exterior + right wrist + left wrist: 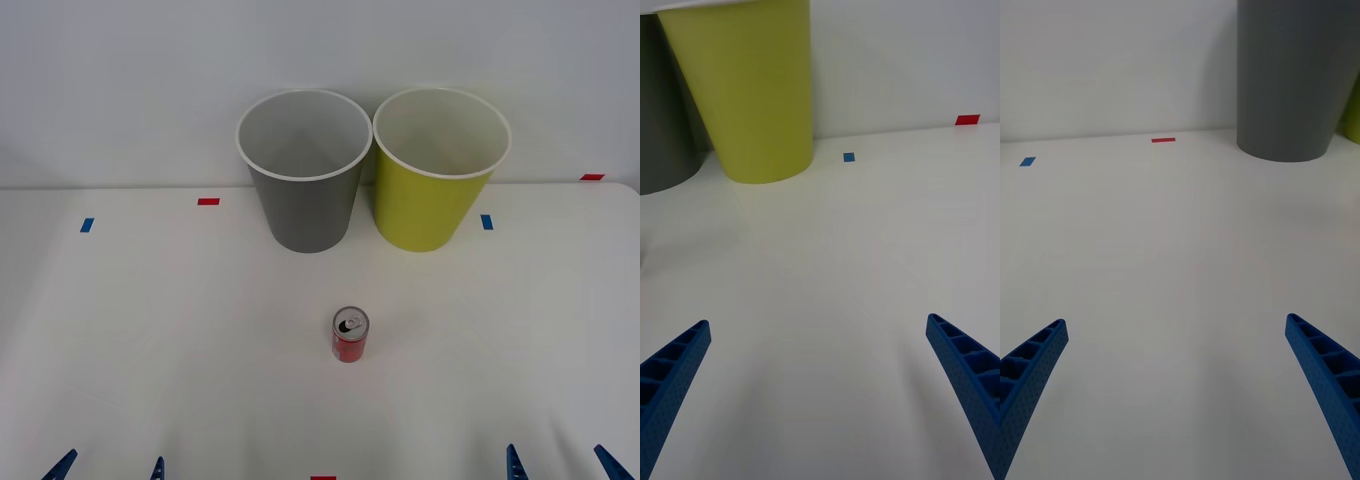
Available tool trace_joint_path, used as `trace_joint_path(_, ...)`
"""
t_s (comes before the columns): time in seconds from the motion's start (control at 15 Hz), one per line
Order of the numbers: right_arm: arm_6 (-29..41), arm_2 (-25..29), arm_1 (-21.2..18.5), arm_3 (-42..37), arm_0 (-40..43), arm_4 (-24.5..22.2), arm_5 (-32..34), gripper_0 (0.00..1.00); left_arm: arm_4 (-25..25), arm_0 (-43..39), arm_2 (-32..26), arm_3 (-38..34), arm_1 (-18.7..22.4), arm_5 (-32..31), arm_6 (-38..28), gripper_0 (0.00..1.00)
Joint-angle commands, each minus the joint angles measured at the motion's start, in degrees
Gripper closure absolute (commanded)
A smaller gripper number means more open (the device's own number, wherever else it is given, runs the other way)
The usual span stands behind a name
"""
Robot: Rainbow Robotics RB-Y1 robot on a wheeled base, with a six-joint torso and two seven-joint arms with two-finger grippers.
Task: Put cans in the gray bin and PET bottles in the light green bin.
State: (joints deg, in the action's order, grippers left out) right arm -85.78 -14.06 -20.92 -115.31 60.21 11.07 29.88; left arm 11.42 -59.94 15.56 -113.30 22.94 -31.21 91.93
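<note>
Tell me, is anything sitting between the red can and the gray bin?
Nothing visible. The can stands upright on bare white table, with open surface up to the gray bin behind it. The left gripper and right gripper wait open at the near edge, with bare table between them and the can.

A staged robot test bench in a lab is suggested rather than a home or shop. A plain white tabletop (150,330) is set against a bare white wall (120,80), with nothing domestic placed anywhere. Small red tape marks (208,201) and blue tape marks (86,225) are stuck on the tabletop to the left and right of the tall round gray plastic bin (305,205), and a matching yellow-green plastic bin (430,205) is set just beside it.
</note>
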Motion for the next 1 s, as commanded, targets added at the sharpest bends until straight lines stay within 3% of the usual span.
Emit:
trace_joint_path(0.07, 0.00, 0.00, 0.00, 0.00, 0.00, 0.00, 0.00, 0.00, 0.00, 0.00, 0.00, 0.01, 0.00, 0.00, 0.00, 0.00)
trace_joint_path(1.0, 0.00, 0.00, 0.00, 0.00, 0.00, 0.00, 0.00, 0.00, 0.00, 0.00, 0.00, 0.01, 0.00, 0.00, 0.00, 0.00)
